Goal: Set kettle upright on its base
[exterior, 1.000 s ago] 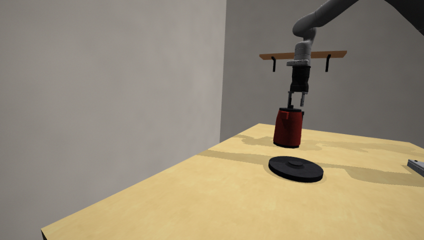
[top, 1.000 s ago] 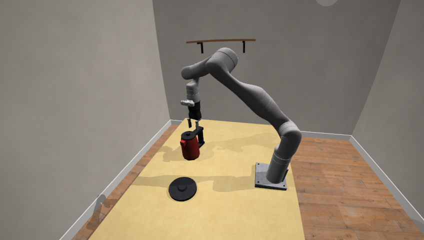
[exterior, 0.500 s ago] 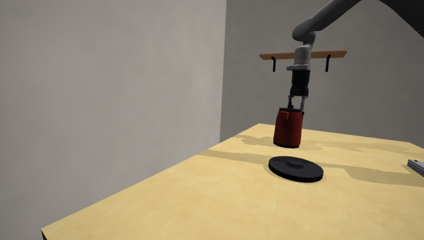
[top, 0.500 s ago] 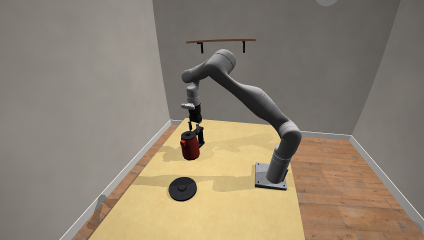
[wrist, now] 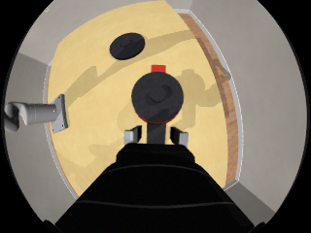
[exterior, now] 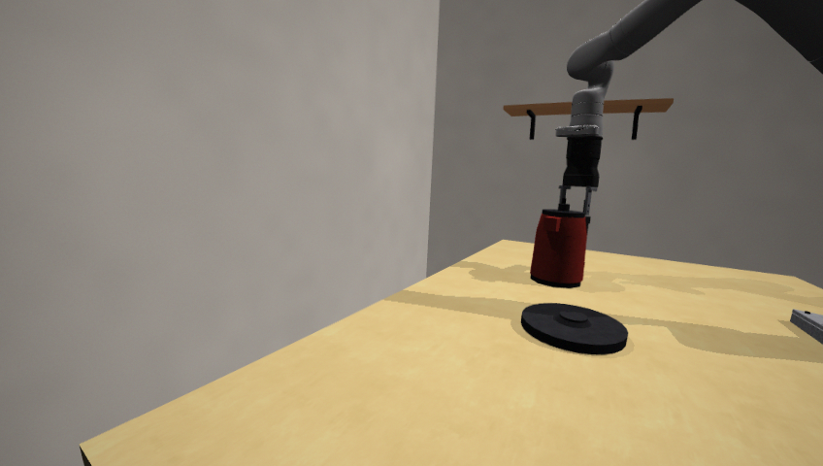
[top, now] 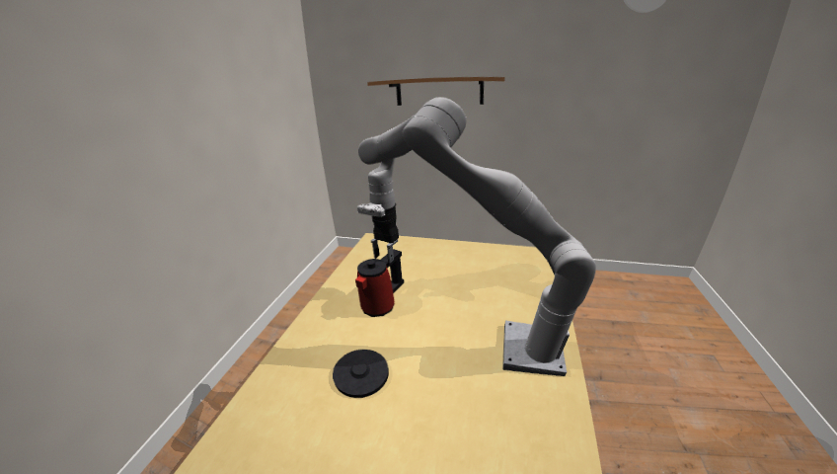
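Arm [top: 504, 194]: smooth, rounded matte-grey links with faint seam rings at the joints. Foot: a square speckled grey base plate [top: 513, 336] with dark corner screws. Far from the base plate, a pale wrist collar meets the black gripper [top: 384, 256] and its slim dark fingers.
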